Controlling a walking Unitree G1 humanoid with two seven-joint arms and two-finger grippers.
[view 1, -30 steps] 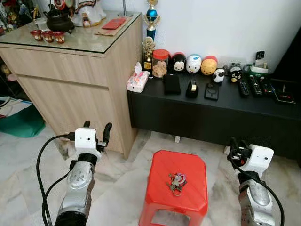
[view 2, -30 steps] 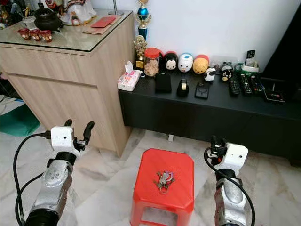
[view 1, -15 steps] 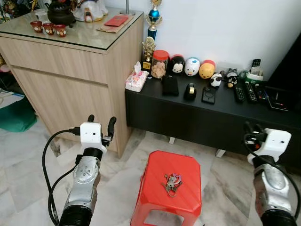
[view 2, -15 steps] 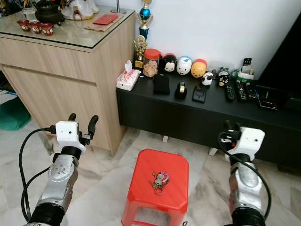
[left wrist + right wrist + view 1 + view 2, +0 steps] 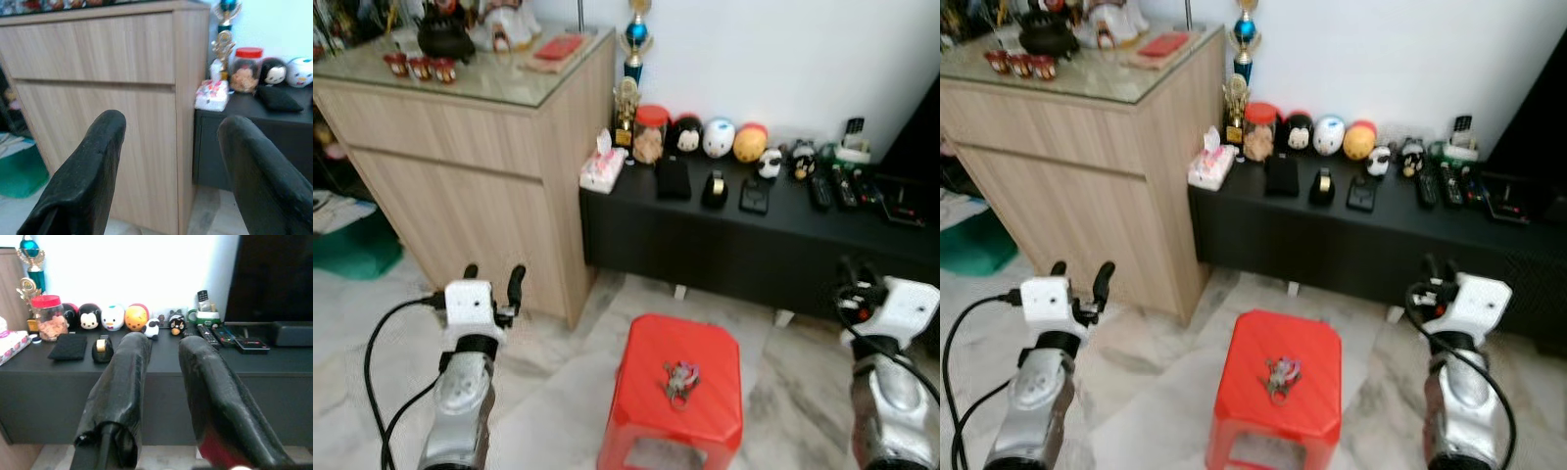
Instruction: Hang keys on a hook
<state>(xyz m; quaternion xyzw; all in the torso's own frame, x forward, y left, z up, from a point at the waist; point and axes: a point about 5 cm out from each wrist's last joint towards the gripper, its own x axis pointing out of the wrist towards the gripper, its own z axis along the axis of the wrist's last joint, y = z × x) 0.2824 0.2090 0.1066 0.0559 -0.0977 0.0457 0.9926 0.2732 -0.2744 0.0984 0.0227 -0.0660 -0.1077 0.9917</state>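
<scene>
Jaws: the left gripper [image 5: 492,282], lower left of the left eye view, stands with its fingers well apart and empty; the right gripper [image 5: 855,277], lower right, has its fingers parted by a narrower gap, also empty. Both are raised, neither near the work.

Task item: the keys [image 5: 679,380] lie in a loose bunch on top of the red stool [image 5: 646,414], lower centre of frame, between the two arms and apart from both. No hook can be made out in any view; its location cannot be confirmed.

Risks, as judged:
- The bunch lies flat on a smooth plastic top. A descending finger may push it across the stool or off the edge instead of closing on it.
- The stool looks light; a firm contact could shift or tip it.
- A grip on one key or the ring alone may let the rest swing and slip.
- The frame is blurred, so aim taken from it would be unreliable.

Surroundings: a wooden cabinet [image 5: 480,186] fills the upper left, close beside the left arm, limiting its swing. A low black console [image 5: 754,245] crosses the upper right, crowded with round plush toys [image 5: 720,138], a jar [image 5: 649,132], a trophy [image 5: 632,39], a tissue pack [image 5: 602,168] and remote controls [image 5: 832,186]; a stray right-arm reach could sweep these.
</scene>
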